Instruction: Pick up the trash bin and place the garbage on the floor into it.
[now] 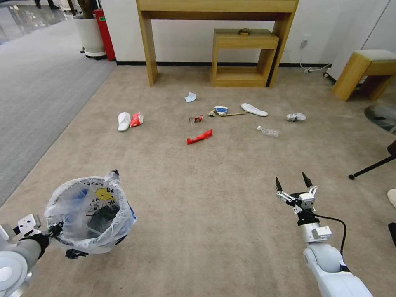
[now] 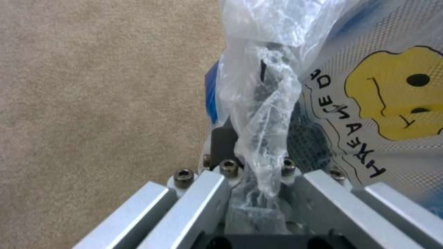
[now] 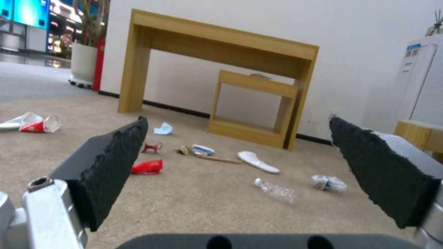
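Observation:
The trash bin (image 1: 93, 216), dark and lined with a crinkly printed bag (image 2: 369, 103), is at the lower left of the head view. My left gripper (image 1: 55, 232) is shut on its near rim through the bag (image 2: 261, 152). Garbage lies ahead on the beige floor (image 1: 198, 198): a white slipper (image 1: 123, 121), a red wrapper (image 1: 136, 119), a tissue (image 1: 190, 97), a crushed can (image 1: 195, 119), a second red wrapper (image 1: 199, 136), a paper cup (image 1: 221, 110), a stick (image 1: 233, 114), another slipper (image 1: 254, 109), a clear bottle (image 1: 269, 131) and a white wad (image 1: 296, 117). My right gripper (image 1: 293, 181) (image 3: 237, 119) hovers open, well short of the litter.
A wooden console table (image 1: 146, 45) with a small stool (image 1: 243, 41) under it stands at the wall. Another stool (image 1: 359, 70) is at the right, with a black chair leg (image 1: 371, 167) nearer. Grey carpet (image 1: 37, 95) and a white planter (image 1: 88, 33) lie left.

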Controlling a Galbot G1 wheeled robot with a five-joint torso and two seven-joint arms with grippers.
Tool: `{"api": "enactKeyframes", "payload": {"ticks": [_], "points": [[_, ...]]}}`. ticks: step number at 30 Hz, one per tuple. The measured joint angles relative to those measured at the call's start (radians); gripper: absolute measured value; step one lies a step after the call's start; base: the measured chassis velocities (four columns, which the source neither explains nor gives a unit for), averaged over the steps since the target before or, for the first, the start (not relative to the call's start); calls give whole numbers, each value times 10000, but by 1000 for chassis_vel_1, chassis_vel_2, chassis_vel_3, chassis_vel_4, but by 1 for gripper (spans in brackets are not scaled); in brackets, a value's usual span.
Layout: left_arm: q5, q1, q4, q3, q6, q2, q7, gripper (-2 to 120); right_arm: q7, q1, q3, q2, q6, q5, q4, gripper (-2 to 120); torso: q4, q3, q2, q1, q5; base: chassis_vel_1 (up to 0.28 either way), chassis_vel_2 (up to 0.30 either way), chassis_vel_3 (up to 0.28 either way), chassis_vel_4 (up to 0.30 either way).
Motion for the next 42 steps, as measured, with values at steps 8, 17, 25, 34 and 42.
{"api": "enactKeyframes", "payload": {"ticks": [8,17,25,34,42], "points": [[36,-19,48,43,-8,-23,25,0,4,29,13,62,19,-57,-69,100,0,0,0,0,0,53,59,-72,-60],[73,-7,96,55,-21,-33,76,0,-9,63,15,127,51,-99,-139,99,1,0,0,-1,0,90,90,-82,-79],[68,0,89,25,-27,-28,86,0,-15,114,13,168,56,-152,-172,98,0,0,0,0,0,78,78,-80,-74],[65,34,62,-7,-30,-25,99,0,-15,125,17,215,76,-232,-214,95,0,-1,0,-1,-2,95,108,-108,-103],[145,53,62,20,-37,-100,162,0,-44,124,38,280,94,-332,-248,91,1,0,0,0,-3,132,138,-141,-134]]}}
